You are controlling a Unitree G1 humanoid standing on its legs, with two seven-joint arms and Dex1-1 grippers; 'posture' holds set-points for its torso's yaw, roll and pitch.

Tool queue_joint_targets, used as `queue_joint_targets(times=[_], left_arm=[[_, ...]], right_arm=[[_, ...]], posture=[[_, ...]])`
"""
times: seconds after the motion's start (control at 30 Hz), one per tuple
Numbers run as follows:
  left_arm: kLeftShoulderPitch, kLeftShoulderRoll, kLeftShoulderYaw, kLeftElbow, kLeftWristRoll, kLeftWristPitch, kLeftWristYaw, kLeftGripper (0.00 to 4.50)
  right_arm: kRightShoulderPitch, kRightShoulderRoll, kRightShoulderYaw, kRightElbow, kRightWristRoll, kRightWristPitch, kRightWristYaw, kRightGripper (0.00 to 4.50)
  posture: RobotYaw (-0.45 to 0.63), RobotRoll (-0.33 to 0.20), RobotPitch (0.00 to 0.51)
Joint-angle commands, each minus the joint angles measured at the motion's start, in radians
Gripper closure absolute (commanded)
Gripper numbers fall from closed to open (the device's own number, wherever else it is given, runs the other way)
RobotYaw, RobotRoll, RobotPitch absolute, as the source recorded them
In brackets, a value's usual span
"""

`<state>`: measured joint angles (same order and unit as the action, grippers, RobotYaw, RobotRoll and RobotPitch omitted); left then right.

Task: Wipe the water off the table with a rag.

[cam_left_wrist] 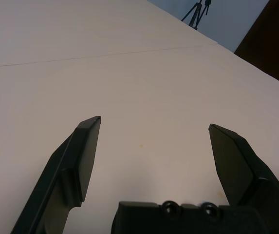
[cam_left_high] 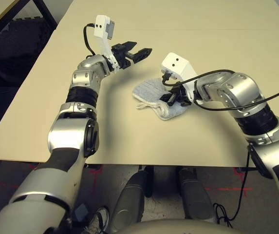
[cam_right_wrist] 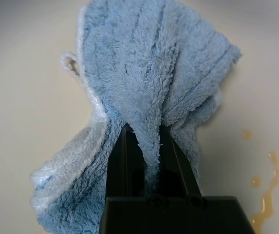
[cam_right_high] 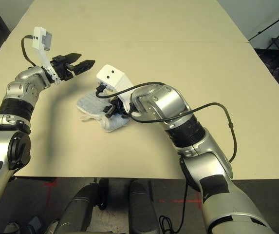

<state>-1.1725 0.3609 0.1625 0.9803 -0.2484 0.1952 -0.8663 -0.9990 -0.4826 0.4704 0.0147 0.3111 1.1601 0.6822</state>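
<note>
Your right tool (cam_right_wrist: 146, 161) has its fingers pinched on a fold of the rag (cam_right_wrist: 149, 78), bunched on the counter (cam_left_high: 188, 34) beside the orange water (cam_right_wrist: 266, 185) so it can sweep across, while your left tool (cam_left_high: 132, 52) hovers spread wide, clear.

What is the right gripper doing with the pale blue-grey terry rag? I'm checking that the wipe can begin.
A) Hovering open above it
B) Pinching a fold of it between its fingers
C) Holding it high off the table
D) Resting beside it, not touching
B: in the right wrist view the right gripper has its black fingers closed on a fold of the pale blue-grey terry rag, which lies on the pale beige table.
</note>
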Motion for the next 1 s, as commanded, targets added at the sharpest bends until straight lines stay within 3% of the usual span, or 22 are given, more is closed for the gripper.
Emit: queue_joint_targets(times=[0.03, 0.4, 1.0], left_arm=[[0.015, 0.001, 0.006, 0.010, -0.003, -0.003, -0.002, 0.00], [0.027, -0.011, 0.005, -0.003, -0.006, 0.004, -0.001, 0.00], [0.030, -0.024, 0.001, 0.000, -0.006, 0.010, -0.006, 0.00]], right_arm=[[0.009, -0.008, 0.008, 0.065, -0.043, -0.031, 0.005, 4.40], [0.032, -0.091, -0.077, 0.223, -0.095, -0.064, 0.007, 4.40], [0.117, -0.251, -0.170, 0.284, -0.141, -0.067, 0.002, 4.40]], posture=[[-0.12, 0.000, 0.251], [-0.13, 0.000, 0.266], [-0.15, 0.000, 0.270]])
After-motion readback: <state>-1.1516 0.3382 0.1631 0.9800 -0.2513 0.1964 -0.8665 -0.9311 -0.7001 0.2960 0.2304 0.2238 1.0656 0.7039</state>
